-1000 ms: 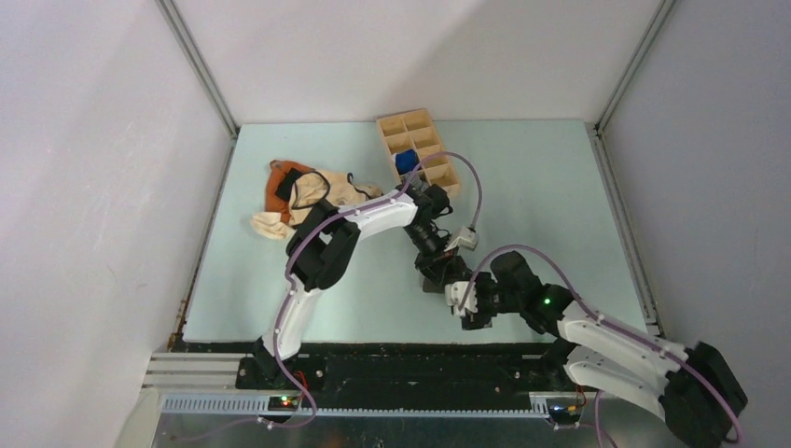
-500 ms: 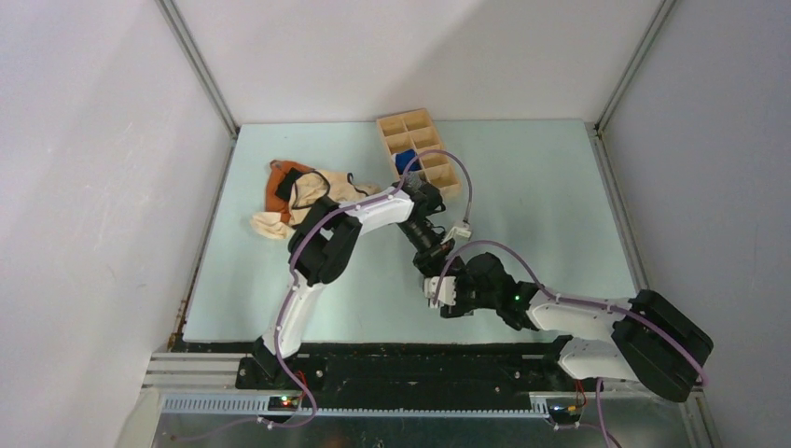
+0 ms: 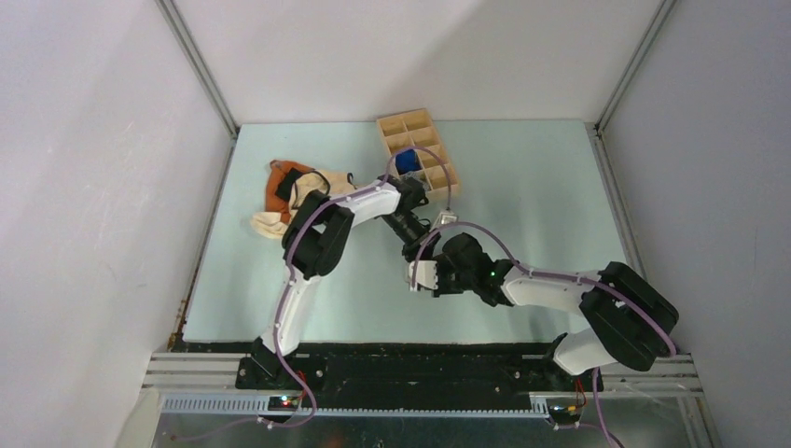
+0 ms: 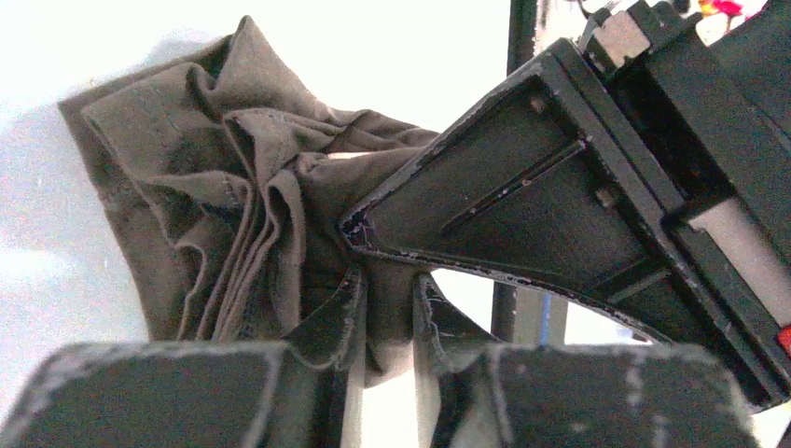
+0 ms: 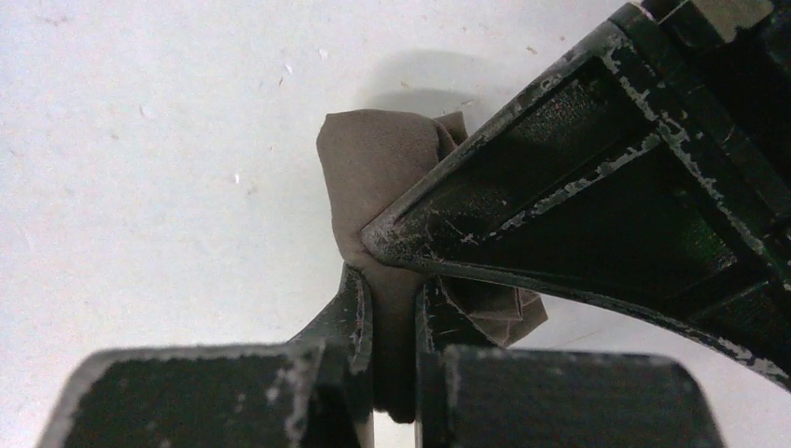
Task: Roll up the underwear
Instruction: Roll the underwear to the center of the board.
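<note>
A cream-and-orange garment [image 3: 297, 198] lies at the desk's [image 3: 541, 205] left. Mid-desk, the left gripper [image 4: 387, 280] pinches a bunched fold of the underwear [image 4: 205, 177] — crumpled, olive-brown. The right gripper [image 5: 392, 280] is clamped on the same wad, tip to tip with the left.

Soft, even overhead light fills your top view. Your left wrist view blows the table [image 4: 56, 280] white; in the right, the underwear [image 5: 373, 168] throws a faint shadow farther out.
</note>
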Motion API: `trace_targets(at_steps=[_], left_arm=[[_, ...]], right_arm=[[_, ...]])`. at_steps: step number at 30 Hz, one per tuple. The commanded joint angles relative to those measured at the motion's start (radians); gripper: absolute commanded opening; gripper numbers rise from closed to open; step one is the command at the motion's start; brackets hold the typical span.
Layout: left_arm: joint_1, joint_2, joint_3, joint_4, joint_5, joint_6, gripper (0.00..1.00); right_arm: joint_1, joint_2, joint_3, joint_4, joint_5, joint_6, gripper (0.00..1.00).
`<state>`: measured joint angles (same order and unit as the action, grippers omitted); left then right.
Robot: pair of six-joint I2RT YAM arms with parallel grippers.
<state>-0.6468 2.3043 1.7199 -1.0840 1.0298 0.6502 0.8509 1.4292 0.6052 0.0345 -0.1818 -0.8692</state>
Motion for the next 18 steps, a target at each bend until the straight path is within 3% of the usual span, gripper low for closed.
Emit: trace_targets(at_steps=[1,5,7,10,13,18], left_arm=[[0.068,-0.075,-0.111,0.151,0.044,-0.18,0.25],[0.169,-0.331,-0.383,0.585,-0.113,-0.531,0.39],[0.205,-0.501,-0.482,0.722,-0.216,-0.56,0.45],[0.222,-0.616,-0.557,0.775,-0.302,-0.505,0.45],[0.223,-0.682,-0.617,0.809,-0.47,-0.563,0.44],[0.203,-0.774,-0.742,0.921,-0.557,-0.566,0.44]], right_arm=[[0.018,0.052,0.091,-0.029,-0.073,0.07,0.0],[-0.009,0.088,0.164,-0.099,-0.168,0.264,0.0],[-0.042,0.103,0.18,-0.118,-0.228,0.354,0.0],[-0.118,0.139,0.196,-0.148,-0.367,0.523,0.0],[-0.213,0.178,0.201,-0.163,-0.449,0.678,0.0],[-0.285,0.259,0.214,-0.164,-0.515,0.774,0.0]])
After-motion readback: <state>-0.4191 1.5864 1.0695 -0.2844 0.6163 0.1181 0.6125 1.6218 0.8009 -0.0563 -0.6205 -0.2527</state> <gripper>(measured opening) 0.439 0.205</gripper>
